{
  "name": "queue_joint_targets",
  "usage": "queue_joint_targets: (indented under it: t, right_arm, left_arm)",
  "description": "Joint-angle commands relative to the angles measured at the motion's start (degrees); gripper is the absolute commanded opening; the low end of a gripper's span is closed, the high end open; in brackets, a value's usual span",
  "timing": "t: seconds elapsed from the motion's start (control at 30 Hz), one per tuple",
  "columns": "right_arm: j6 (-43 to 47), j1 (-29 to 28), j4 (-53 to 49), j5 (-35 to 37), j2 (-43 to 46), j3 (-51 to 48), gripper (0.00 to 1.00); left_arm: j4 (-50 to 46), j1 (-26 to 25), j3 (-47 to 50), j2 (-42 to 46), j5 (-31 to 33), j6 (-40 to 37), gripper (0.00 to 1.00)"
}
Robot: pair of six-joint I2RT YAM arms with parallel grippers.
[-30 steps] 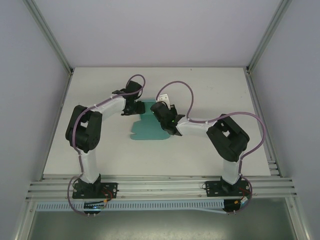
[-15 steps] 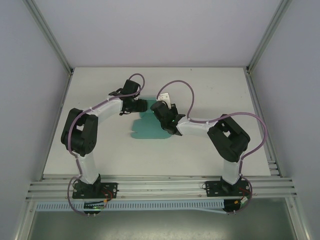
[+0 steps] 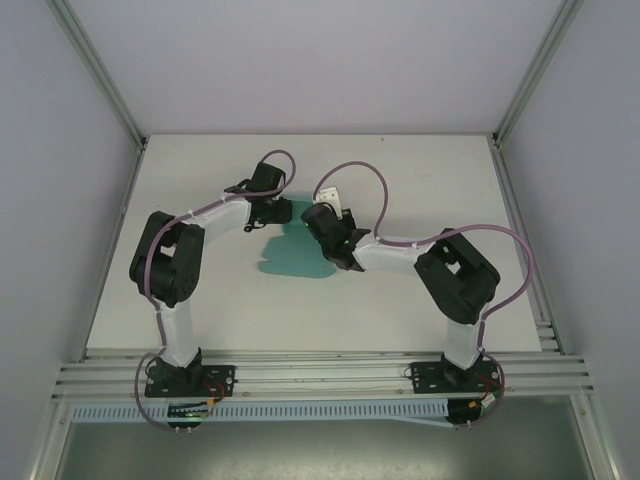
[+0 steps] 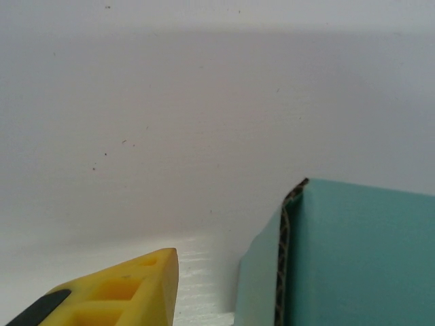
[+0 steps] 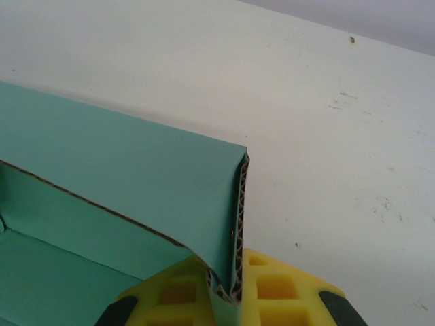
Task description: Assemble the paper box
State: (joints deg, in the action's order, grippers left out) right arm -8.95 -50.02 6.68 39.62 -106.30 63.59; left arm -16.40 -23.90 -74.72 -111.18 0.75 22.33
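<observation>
Two grippers are standing at the paper box (image 3: 292,262), which is lying half-folded near the middle of the table (image 3: 200,300). The right gripper (image 5: 225,299) is pinching a doubled wall at its 2 o'clock corner. The left gripper (image 3: 280,212) is hovering at 12 o'clock; its jaws are apart. The card is probably light, springy and easily creased, so gripping near the folds seems safest.

Two arms, same build: left arm (image 3: 165,265), right arm (image 3: 455,275). White tube links, bulky black joint housings. Purple cable (image 3: 350,165) loops off each arm and is tied along the links. Flat black base plates (image 3: 190,380) at the near edge. White block (image 3: 328,195) on the right wrist. Fingers (image 5: 285,292) yellow, moulded with square pockets, black inserts on the outer sides.
</observation>
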Motion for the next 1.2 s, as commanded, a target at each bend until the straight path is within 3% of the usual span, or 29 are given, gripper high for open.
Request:
queue_joint_targets:
  t: [0.0,0.07,0.23,0.4,0.57,0.63,0.67,0.8,0.93,1.03,1.17]
  right_arm:
    - [0.61,-0.47,-0.65,1.7,1.38,-1.4,0.0]
    - [0.52,-0.44,-0.57,1.78,1.32,-1.47,0.0]
    - [-0.01,-0.31,-0.59,1.73,1.69,-2.28,0.0]
    - [-0.25,-0.34,-1.22,1.44,1.34,-1.95,0.0]
    - [-0.29,-0.28,-1.87,1.24,1.27,-1.67,0.0]
    - [-0.61,-0.29,-2.43,1.51,1.36,-1.73,0.0]
    - [-1.12,-0.43,-2.73,2.02,1.45,-1.82,0.0]
    - [-1.98,-0.17,-3.84,3.02,1.15,-1.55,0.0]
    - [-1.81,-0.23,-4.78,5.01,0.48,-0.75,0.0]
    - [-2.01,-0.23,-4.73,4.96,0.09,-0.43,0.0]
    - [-2.75,-0.33,-5.68,5.69,-0.42,0.12,0.0]
  left_arm:
    - [10.47,1.31,5.08,-2.55,0.38,1.48,0.34]
    - [14.28,1.25,6.81,-3.14,-3.57,1.6,0.33]
    - [20.13,1.23,9.2,-4.2,-5.49,0.98,0.31]
    - [22.52,1.31,9.44,-3.58,-3.23,1.1,0.26]
    - [24.02,1.31,9.45,-3.55,3.26,2.49,0.13]
    - [20.26,1.31,7.86,-4.25,8.17,4.72,0.0]
    - [16.57,1.26,6.47,-4.72,12.49,6.52,0.0]
    - [10.54,1.04,5.69,-5.6,17.15,5.51,0.0]
    - [-8.59,1.01,-1.29,-9.67,25.29,12.01,0.0]
    - [-8.4,0.93,0.61,-9.85,24.05,13.18,0.0]
    - [-15.14,0.94,-3.82,-12.12,25.1,16.49,0.0]
